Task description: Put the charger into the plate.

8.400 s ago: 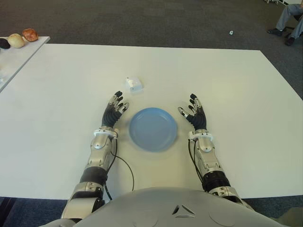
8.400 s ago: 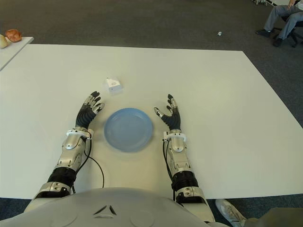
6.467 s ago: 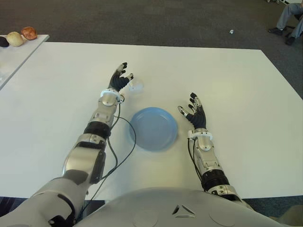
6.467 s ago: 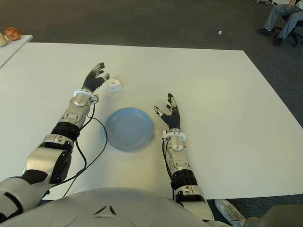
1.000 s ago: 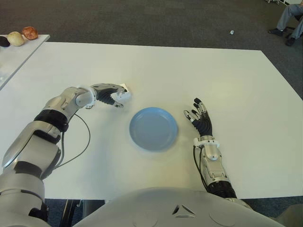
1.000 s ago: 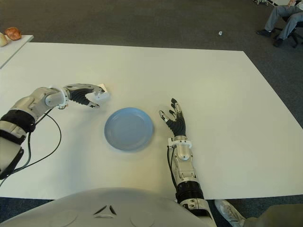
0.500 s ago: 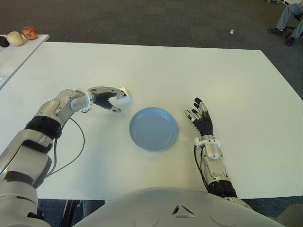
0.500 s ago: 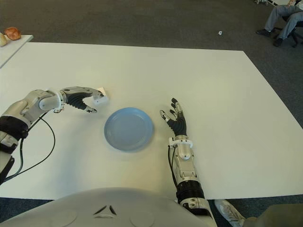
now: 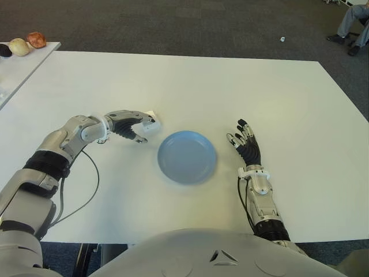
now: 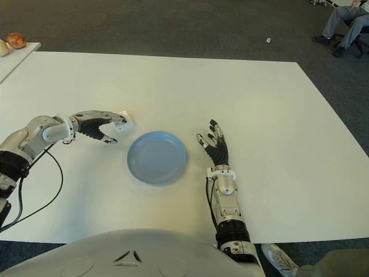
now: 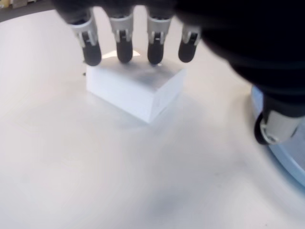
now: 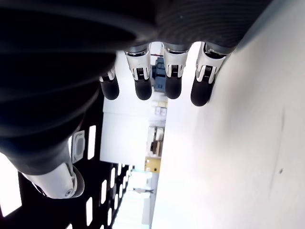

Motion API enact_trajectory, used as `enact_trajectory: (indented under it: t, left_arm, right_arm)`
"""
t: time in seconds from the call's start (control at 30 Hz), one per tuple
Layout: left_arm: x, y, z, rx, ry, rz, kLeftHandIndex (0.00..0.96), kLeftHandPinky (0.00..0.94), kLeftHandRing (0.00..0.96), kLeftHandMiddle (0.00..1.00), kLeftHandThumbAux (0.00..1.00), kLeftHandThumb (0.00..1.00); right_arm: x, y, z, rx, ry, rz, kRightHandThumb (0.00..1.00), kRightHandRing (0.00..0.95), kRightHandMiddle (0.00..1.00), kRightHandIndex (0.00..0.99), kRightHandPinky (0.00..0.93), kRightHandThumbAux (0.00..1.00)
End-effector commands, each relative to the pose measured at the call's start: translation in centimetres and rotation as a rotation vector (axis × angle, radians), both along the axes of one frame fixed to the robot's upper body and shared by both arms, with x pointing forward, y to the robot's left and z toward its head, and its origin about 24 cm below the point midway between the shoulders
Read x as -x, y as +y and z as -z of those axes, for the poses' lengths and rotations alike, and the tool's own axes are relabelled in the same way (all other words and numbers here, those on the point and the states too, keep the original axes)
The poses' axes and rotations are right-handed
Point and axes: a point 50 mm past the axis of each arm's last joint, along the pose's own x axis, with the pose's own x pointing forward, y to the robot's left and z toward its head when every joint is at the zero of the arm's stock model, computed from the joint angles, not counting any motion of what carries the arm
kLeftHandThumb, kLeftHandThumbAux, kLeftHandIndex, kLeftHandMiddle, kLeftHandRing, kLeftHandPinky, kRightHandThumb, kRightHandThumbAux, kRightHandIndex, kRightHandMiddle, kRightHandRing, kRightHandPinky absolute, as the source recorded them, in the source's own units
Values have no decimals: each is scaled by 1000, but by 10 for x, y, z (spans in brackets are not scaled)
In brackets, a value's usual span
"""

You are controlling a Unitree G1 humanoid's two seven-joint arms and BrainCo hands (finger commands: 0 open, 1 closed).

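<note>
The charger [image 9: 151, 122], a small white block [image 11: 136, 90], lies on the white table [image 9: 259, 86] just left of and beyond the blue plate [image 9: 187, 158]. My left hand [image 9: 137, 126] reaches in from the left and curls over it. In the left wrist view four fingertips [image 11: 124, 52] press on the block's far top edge, while the thumb [image 11: 269, 129] stands apart from it, near the plate's rim [image 11: 290, 167]. My right hand [image 9: 245, 141] shows to the right of the plate with fingers spread and nothing in them.
A second table at the far left carries a few round items [image 9: 20, 46]. A seated person's legs [image 9: 354, 20] show at the top right, on the dark carpet. A black cable [image 9: 86, 184] hangs along my left forearm.
My left hand has drawn back toward me and slightly right, and the charger has come with it, closer to the plate's left rim. The right hand has stayed in place.
</note>
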Motion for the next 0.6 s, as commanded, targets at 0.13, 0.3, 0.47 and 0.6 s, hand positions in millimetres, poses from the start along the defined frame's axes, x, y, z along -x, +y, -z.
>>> enact_trajectory:
  t: [0.13, 0.3, 0.47, 0.6]
  left_arm:
    - [6, 1, 1, 3, 24, 6, 0, 18, 0, 0, 446, 0]
    - [6, 1, -1, 23, 13, 0, 0, 26, 0, 0, 445, 0]
    - [6, 0, -1, 42, -7, 1, 0, 24, 0, 0, 449, 0]
    - [6, -1, -2, 49, -19, 5, 0, 27, 0, 0, 455, 0]
  right_arm:
    - [13, -5, 20, -14, 124, 22, 0, 64, 96, 34, 54, 625]
    - [13, -5, 20, -15, 128, 23, 0, 65, 96, 34, 61, 632]
    - [12, -5, 21, -19, 128, 26, 0, 64, 93, 34, 59, 638]
    - [12, -5, 21, -19, 131, 26, 0, 62, 90, 33, 55, 637]
